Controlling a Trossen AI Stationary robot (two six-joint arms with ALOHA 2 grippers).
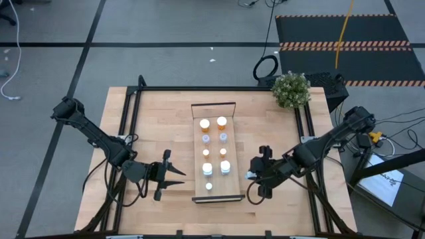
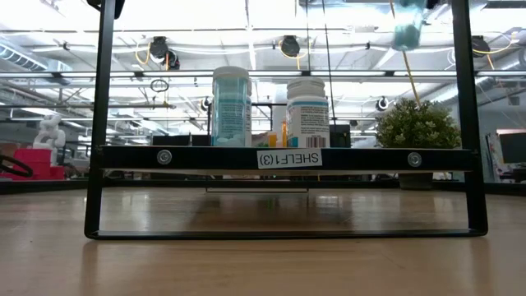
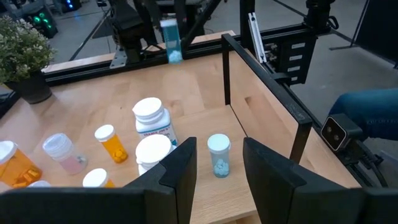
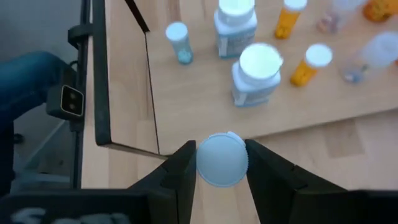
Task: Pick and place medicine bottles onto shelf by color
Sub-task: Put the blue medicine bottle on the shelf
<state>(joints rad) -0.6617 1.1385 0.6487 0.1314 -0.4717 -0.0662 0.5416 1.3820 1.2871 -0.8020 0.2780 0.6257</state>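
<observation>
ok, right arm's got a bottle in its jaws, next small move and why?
Probably carry it over the shelf toward the small blue bottle. The right gripper grips a pale blue capped bottle off the board; the left gripper is empty.

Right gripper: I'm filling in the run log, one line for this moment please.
right gripper: shut on pale blue bottle, beside shelf | left gripper: open, empty, facing shelf

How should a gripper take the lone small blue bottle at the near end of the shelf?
Grip the small blue bottle across its cylindrical body, just under the white cap. It stands upright and apart from its neighbours; coming from the left gripper side looks clearest.
</observation>
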